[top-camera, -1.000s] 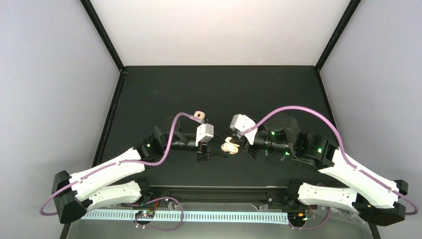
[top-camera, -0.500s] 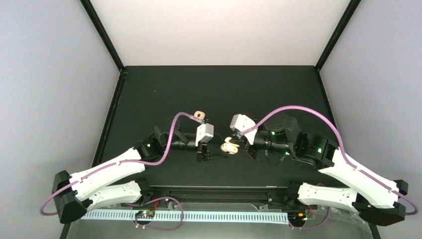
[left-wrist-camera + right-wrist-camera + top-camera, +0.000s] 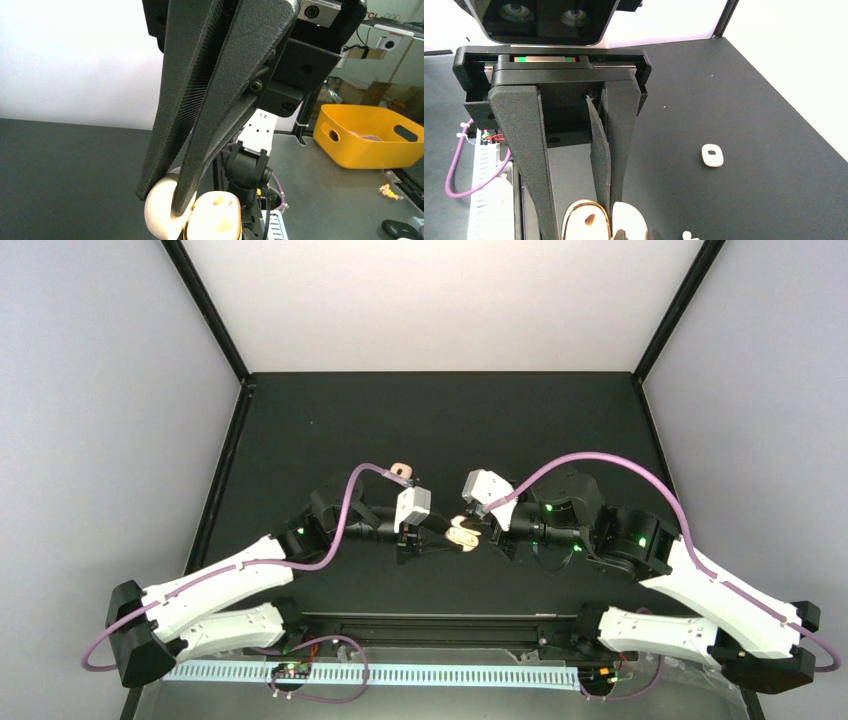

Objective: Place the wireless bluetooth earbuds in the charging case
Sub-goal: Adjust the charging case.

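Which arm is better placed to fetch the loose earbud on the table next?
Probably right: left tool and right tool both grip the charging case, but the earbud lies beside the right one.

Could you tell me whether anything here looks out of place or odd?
Nothing looks damaged or spilled. One oddity: the left gripper and the right gripper both pinch the same open case, while a second case lies apart on the table and what looks like an earbud lies loose.

We are in a robotics lab: white walls (image 3: 100, 440) and a black frame (image 3: 205, 310) box in a dark table (image 3: 440, 420), and beyond we see a grey bench (image 3: 320, 200) with a yellow bin (image 3: 367, 135).
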Available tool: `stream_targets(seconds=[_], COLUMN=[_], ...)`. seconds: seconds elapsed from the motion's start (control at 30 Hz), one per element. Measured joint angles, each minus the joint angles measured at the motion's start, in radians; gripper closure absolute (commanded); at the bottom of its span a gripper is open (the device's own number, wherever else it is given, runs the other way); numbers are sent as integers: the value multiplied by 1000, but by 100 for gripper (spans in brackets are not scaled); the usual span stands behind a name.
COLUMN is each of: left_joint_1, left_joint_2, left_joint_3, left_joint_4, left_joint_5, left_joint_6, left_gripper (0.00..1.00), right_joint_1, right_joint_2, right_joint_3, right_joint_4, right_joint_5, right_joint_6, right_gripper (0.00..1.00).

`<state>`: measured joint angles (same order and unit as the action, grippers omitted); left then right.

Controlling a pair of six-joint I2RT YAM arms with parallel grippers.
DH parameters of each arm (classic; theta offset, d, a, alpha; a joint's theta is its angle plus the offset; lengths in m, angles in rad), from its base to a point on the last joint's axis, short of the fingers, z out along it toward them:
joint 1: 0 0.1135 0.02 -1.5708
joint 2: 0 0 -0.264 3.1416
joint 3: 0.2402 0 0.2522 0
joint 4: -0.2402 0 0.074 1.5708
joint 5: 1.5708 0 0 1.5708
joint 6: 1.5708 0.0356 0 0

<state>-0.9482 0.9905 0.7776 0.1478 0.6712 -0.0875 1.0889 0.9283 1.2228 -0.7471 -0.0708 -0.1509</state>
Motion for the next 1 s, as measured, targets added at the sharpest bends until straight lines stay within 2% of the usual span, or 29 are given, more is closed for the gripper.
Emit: stream_targets(seconds=[0.13,0.4,0.57,0.67,0.8,0.93,1.0], left_joint_1=[0,0,0,0,0,1,2], left_joint_2=[0,0,0,0,0,1,6], left_joint_3=[0,0,0,0,0,0,0], left_joint_4=[0,0,-1,2,18,34,45], left_joint_5=[5,9,12,21,38,41,45], left_joint_6=[-2,-3,-9,-22,-45,-71,-82], left_gripper=[80,81,61,57,58,67,68], right_joint_1=[0,0,0,0,0,0,0], right_joint_2=[0,0,-1,-3,-9,-11,-14], right_joint_3=[0,0,0,0,0,2,2], right_joint_4=[0,0,0,0,1,2,2], right_joint_5=[-3,-8,-8,-8,-10,-11,-12], right_joint_6=[0,0,0,0,0,0,0], right_gripper=[99,99,99,99,99,99,99])
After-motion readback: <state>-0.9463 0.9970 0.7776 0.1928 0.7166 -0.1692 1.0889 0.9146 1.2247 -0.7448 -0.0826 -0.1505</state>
